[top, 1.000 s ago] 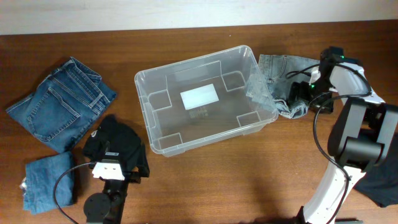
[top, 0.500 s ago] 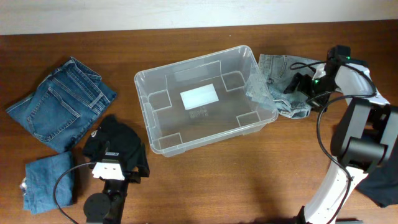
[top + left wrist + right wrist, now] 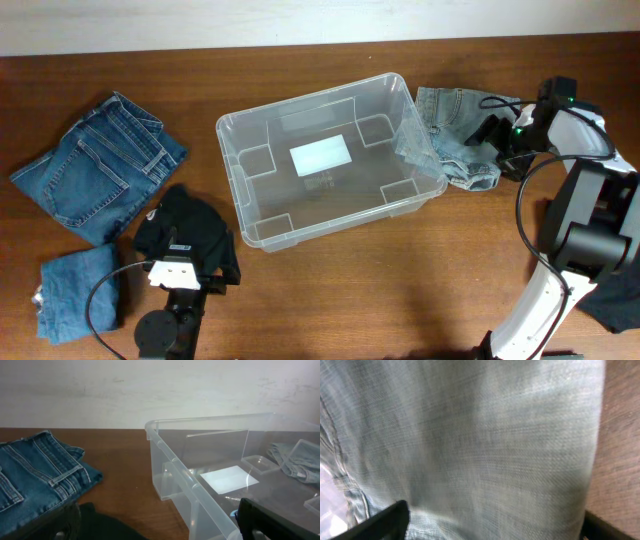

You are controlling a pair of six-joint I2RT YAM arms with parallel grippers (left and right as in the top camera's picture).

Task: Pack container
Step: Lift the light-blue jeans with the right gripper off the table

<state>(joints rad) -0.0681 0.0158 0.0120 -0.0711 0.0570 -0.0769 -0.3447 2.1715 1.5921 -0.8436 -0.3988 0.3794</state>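
The container (image 3: 300, 100) is a clear plastic bin with a white label on its base, standing empty at the table's middle; its rim (image 3: 175, 467) runs across the left wrist view. Crumpled light-blue jeans (image 3: 450, 125) lie against its right end. My right gripper (image 3: 484, 137) is down on their right part, open, its two fingers wide apart with the pale denim (image 3: 485, 435) between them. At the front left my left gripper (image 3: 188, 250) stands open and holds nothing, over a black garment (image 3: 195, 225).
Folded dark-blue jeans (image 3: 100, 165) lie at the far left, also in the left wrist view (image 3: 35, 470). A smaller folded blue denim piece (image 3: 78, 290) sits at the front left corner. A dark cloth (image 3: 610, 300) lies by the right arm's base.
The right arm has shifted a little to the right over the light-blue jeans. The left arm, the container and the other clothes have not moved.
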